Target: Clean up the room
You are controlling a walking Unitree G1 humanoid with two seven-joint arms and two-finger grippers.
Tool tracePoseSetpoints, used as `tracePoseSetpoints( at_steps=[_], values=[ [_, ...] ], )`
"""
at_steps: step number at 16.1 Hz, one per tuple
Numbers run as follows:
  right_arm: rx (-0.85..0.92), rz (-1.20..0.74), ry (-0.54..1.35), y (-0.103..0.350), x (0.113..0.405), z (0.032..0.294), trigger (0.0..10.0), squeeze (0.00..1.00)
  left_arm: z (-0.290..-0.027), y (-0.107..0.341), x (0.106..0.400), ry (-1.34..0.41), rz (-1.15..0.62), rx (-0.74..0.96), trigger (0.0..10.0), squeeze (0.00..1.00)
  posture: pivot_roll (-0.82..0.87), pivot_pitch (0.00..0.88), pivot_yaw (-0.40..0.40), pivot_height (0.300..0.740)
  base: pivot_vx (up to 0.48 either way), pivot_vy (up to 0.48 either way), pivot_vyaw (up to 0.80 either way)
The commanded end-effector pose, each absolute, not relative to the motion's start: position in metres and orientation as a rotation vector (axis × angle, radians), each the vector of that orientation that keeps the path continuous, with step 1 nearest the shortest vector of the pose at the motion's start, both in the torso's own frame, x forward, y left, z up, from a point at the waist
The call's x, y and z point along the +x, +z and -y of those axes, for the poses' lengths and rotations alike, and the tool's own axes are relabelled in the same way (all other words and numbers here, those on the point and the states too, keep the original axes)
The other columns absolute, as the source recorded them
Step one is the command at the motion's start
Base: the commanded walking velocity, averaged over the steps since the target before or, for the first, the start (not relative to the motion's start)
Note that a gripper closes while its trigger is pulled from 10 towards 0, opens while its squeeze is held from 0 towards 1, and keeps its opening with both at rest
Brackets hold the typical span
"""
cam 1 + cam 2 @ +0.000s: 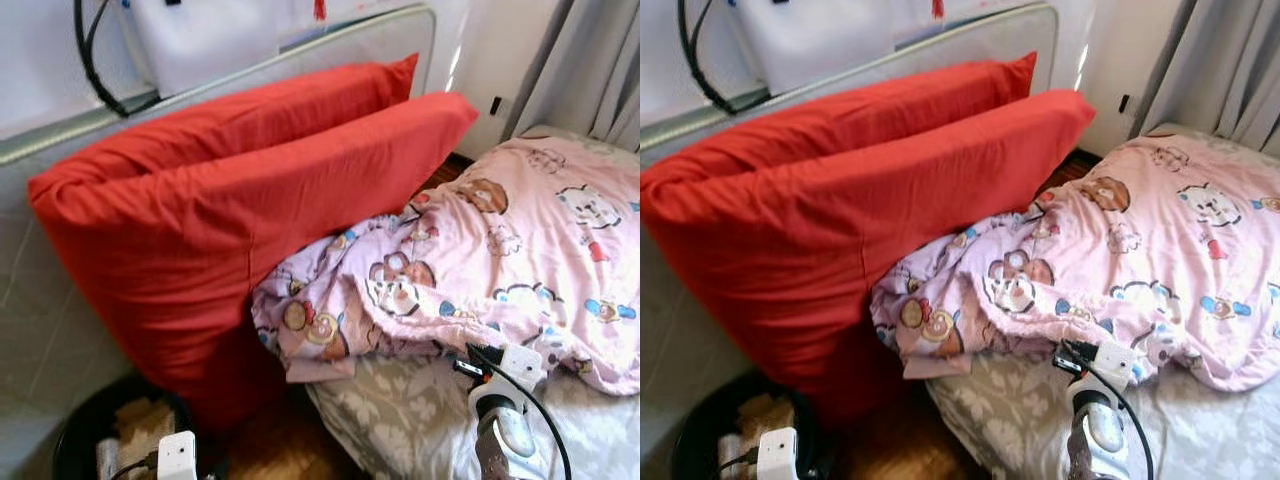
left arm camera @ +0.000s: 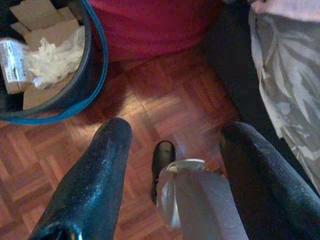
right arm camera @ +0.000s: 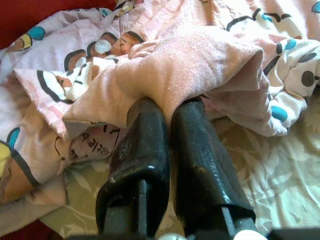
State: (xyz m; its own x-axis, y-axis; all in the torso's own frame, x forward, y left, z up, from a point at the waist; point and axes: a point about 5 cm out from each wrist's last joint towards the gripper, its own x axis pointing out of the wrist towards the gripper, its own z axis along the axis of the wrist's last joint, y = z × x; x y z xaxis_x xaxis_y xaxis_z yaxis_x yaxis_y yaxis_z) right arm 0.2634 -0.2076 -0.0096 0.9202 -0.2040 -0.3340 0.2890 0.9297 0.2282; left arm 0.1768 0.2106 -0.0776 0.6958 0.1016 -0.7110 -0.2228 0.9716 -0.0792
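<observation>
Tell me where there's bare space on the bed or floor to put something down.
Free: the grey leaf-print sheet below the pink cartoon blanket, and the wood floor between the black bin and the bed. Crowded: the folded red mattress stands beside the bed; the right gripper pinches the blanket's edge.

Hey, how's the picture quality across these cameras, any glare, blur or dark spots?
Left eye view: a thin bright streak shows on the wall, red mattress sharp. Left wrist view: dim and soft, floor shadowed near the bin. Right wrist view: evenly lit, right hand slightly blurred against the blanket.
</observation>
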Motion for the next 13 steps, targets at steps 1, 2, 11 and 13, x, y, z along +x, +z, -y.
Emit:
tracePoseSetpoints(
  at_steps=[1, 2, 11, 13],
  values=[
    [0.269, -0.310, -0.257, -0.0100, 0.2621, 0.2070, 10.0, 0.00, -0.2108, -0.0819, 0.1684, 0.181, -0.813, -0.160, 10.0, 0.00, -0.02, 0.039, 0.023, 0.740, -0.281, 0.000, 0.00],
    [0.270, -0.310, -0.259, -0.0100, 0.2621, 0.2073, 10.0, 0.00, -0.2107, -0.0820, 0.1683, 0.180, -0.813, -0.159, 10.0, 0.00, -0.02, 0.039, 0.023, 0.740, -0.285, 0.000, 0.00],
    [0.263, -0.302, -0.278, -0.0088, 0.2625, 0.2091, 10.0, 0.00, -0.2096, -0.0832, 0.1660, 0.172, -0.820, -0.153, 10.0, 0.00, -0.01, 0.041, 0.023, 0.740, -0.288, 0.000, 0.00],
    [0.261, -0.287, -0.290, -0.0067, 0.2637, 0.2103, 10.0, 0.00, -0.2095, -0.0834, 0.1656, 0.171, -0.821, -0.153, 10.0, 0.00, -0.01, 0.041, 0.024, 0.740, -0.289, 0.000, 0.00]
  ],
)
